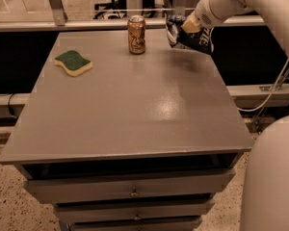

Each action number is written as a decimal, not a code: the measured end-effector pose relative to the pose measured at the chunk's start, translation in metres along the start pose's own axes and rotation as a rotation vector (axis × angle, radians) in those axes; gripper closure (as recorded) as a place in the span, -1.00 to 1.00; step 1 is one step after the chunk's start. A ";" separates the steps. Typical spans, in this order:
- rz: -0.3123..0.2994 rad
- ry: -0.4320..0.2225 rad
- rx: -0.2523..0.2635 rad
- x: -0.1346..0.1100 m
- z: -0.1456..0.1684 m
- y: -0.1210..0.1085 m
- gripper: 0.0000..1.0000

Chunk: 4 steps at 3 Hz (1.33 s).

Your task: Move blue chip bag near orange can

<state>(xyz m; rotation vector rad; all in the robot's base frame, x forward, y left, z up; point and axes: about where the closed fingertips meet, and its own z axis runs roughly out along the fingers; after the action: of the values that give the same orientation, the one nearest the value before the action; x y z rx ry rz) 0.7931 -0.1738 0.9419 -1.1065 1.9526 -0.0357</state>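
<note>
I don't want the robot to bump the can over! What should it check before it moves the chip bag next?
1. Gripper shut on the blue chip bag, over the table's far right: ok.
2. Bag off the table, shadow beneath it: ok.
3. Orange can upright: ok.
4. Bare tabletop between bag and can: ok.
5. Sponge off to the left, out of the path: ok.
6. Bag set down by the can: not ok, it hangs in the air.
</note>
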 end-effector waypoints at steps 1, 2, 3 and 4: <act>0.031 0.016 0.008 -0.005 0.019 0.001 1.00; 0.064 0.034 0.000 -0.003 0.036 0.006 1.00; 0.085 0.051 -0.027 -0.004 0.047 0.012 0.66; 0.090 0.058 -0.067 -0.009 0.054 0.021 0.20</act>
<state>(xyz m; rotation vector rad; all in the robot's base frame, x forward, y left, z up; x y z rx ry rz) 0.8180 -0.1349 0.9060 -1.0696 2.0673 0.0470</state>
